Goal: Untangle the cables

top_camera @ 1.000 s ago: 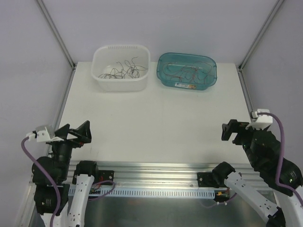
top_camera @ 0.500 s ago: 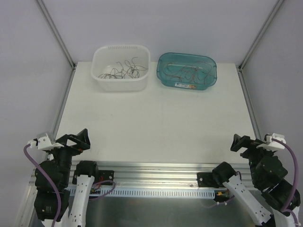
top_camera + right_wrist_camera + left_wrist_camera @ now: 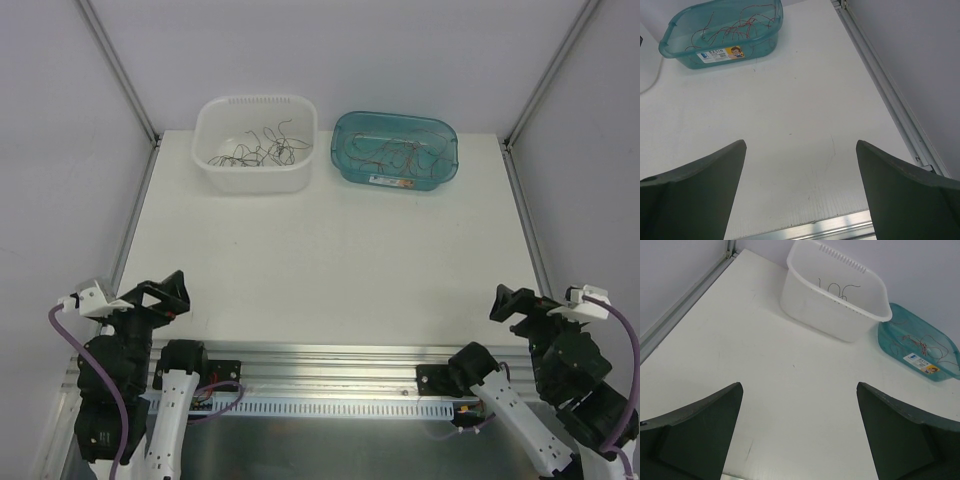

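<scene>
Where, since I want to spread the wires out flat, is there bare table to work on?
The whole middle of the white table is bare, from the white plastic basin and the teal plastic basin at the far edge down to the left gripper and right gripper at the near corners. Only the basins are crowded, with thin curly cables.

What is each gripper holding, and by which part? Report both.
Nothing is held. The left gripper and right gripper are open and empty; the cables lie in the white basin and teal basin.

Curly black cables (image 3: 258, 153) lie tangled in the white tub (image 3: 250, 181), red-brown cables (image 3: 395, 153) in the teal basin (image 3: 349, 172).
</scene>
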Controlling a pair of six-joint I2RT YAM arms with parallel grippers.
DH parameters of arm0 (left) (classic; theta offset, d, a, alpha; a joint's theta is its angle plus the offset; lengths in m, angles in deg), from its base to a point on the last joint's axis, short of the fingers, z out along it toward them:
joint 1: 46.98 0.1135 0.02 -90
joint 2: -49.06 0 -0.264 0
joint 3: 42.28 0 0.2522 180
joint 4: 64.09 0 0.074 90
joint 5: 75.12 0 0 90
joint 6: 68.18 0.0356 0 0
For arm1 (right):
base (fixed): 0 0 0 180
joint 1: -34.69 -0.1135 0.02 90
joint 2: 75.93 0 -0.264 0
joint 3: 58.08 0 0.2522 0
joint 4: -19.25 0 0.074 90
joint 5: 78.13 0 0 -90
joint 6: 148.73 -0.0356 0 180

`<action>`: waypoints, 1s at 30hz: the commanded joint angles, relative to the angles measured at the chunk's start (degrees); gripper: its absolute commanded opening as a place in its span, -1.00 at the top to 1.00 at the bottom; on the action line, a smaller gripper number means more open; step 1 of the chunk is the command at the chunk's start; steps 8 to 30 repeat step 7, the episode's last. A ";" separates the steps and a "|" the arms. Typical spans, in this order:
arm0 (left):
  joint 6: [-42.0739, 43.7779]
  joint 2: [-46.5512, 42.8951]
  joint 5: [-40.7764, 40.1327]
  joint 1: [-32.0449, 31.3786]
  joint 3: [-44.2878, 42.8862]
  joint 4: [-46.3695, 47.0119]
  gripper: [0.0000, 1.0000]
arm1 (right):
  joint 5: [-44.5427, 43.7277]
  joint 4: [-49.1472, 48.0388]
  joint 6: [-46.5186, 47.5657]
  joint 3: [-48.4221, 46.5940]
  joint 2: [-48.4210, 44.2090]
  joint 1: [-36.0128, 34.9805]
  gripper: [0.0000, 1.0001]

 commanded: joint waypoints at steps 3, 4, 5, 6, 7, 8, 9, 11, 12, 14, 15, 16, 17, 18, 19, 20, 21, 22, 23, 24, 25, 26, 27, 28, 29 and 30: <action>-1.62 -9.42 -1.30 -0.44 0.56 0.20 -0.98 | 0.47 0.58 -0.07 -2.43 -5.46 -0.25 -0.93; -1.80 -9.50 -2.00 -0.44 0.64 0.12 -0.98 | 0.56 0.41 0.37 -2.43 -5.28 -0.33 -0.93; -1.88 -9.50 -2.26 -0.44 0.91 0.11 -0.98 | 0.91 0.23 0.55 -2.43 -5.11 -0.25 -0.93; -1.88 -9.50 -2.44 -0.44 0.91 0.11 -0.98 | 0.91 0.14 0.72 -2.34 -4.59 -0.25 -0.94; -1.88 -9.42 -2.53 -0.44 0.91 0.20 -0.98 | 1.18 0.05 1.07 -2.34 -4.32 -0.25 -0.94; -1.88 -9.42 -2.53 -0.44 0.91 0.20 -0.98 | 1.18 0.05 1.07 -2.34 -4.32 -0.25 -0.94; -1.88 -9.42 -2.53 -0.44 0.91 0.20 -0.98 | 1.18 0.05 1.07 -2.34 -4.32 -0.25 -0.94; -1.88 -9.42 -2.53 -0.44 0.91 0.20 -0.98 | 1.18 0.05 1.07 -2.34 -4.32 -0.25 -0.94; -1.88 -9.42 -2.53 -0.44 0.91 0.20 -0.98 | 1.18 0.05 1.07 -2.34 -4.32 -0.25 -0.94; -1.88 -9.42 -2.53 -0.44 0.91 0.20 -0.98 | 1.18 0.05 1.07 -2.34 -4.32 -0.25 -0.94; -1.88 -9.42 -2.53 -0.44 0.91 0.20 -0.98 | 1.18 0.05 1.07 -2.34 -4.32 -0.25 -0.94; -1.88 -9.42 -2.53 -0.44 0.91 0.20 -0.98 | 1.18 0.05 1.07 -2.34 -4.32 -0.25 -0.94; -1.88 -9.42 -2.53 -0.44 0.91 0.20 -0.98 | 1.18 0.05 1.07 -2.34 -4.32 -0.25 -0.94; -1.88 -9.42 -2.53 -0.44 0.91 0.20 -0.98 | 1.18 0.05 1.07 -2.34 -4.32 -0.25 -0.94; -1.88 -9.42 -2.53 -0.44 0.91 0.20 -0.98 | 1.18 0.05 1.07 -2.34 -4.32 -0.25 -0.94; -1.88 -9.42 -2.53 -0.44 0.91 0.20 -0.98 | 1.18 0.05 1.07 -2.34 -4.32 -0.25 -0.94; -1.88 -9.42 -2.53 -0.44 0.91 0.20 -0.98 | 1.18 0.05 1.07 -2.34 -4.32 -0.25 -0.94; -1.88 -9.42 -2.53 -0.44 0.91 0.20 -0.98 | 1.18 0.05 1.07 -2.34 -4.32 -0.25 -0.94; -1.88 -9.42 -2.53 -0.44 0.91 0.20 -0.98 | 1.18 0.05 1.07 -2.34 -4.32 -0.25 -0.94; -1.88 -9.42 -2.53 -0.44 0.91 0.20 -0.98 | 1.18 0.05 1.07 -2.34 -4.32 -0.25 -0.94; -1.88 -9.42 -2.53 -0.44 0.91 0.20 -0.98 | 1.18 0.05 1.07 -2.34 -4.32 -0.25 -0.94; -1.88 -9.42 -2.53 -0.44 0.91 0.20 -0.98 | 1.18 0.05 1.07 -2.34 -4.32 -0.25 -0.94; -1.88 -9.42 -2.53 -0.44 0.91 0.20 -0.98 | 1.18 0.05 1.07 -2.34 -4.32 -0.25 -0.94; -1.88 -9.42 -2.53 -0.44 0.91 0.20 -0.98 | 1.18 0.05 1.07 -2.34 -4.32 -0.25 -0.94; -1.88 -9.42 -2.53 -0.44 0.91 0.20 -0.98 | 1.18 0.05 1.07 -2.34 -4.32 -0.25 -0.94; -1.88 -9.42 -2.53 -0.44 0.91 0.20 -0.98 | 1.18 0.05 1.07 -2.34 -4.32 -0.25 -0.94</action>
